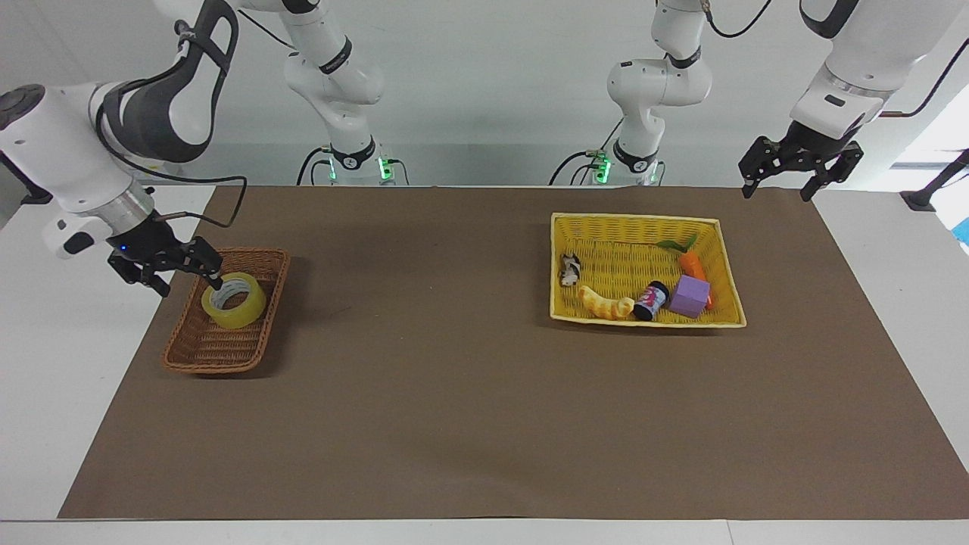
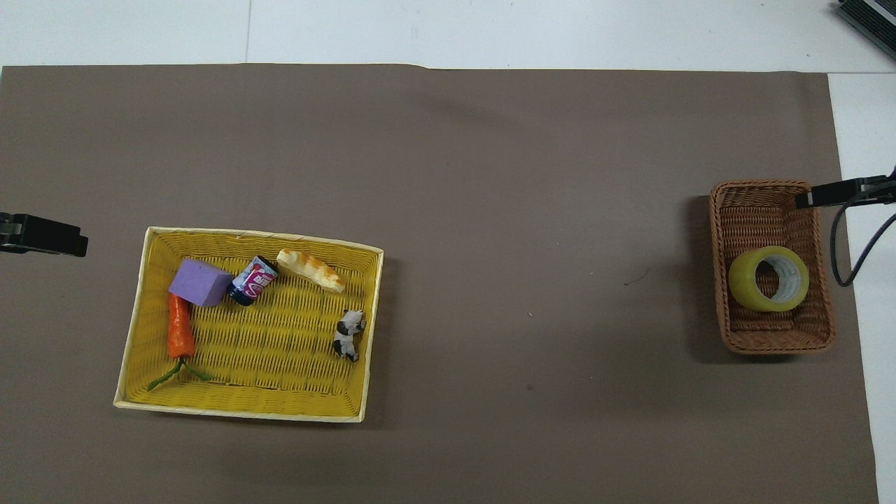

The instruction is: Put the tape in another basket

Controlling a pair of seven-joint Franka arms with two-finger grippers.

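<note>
- Translucent yellow ring-shaped tape roll lies tilted in the narrow brown wicker basket — light, stiff, slick-sided; best pinched across its wall through the core.
- Right gripper, spread open, holds nothing, above the basket's rim.
- Left gripper waits, open.

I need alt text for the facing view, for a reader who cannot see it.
The tape sits tilted in the brown wicker basket, with the open right gripper well above the basket's rim. The left gripper waits, open, above the table edge beside a yellow basket of toys.
</note>
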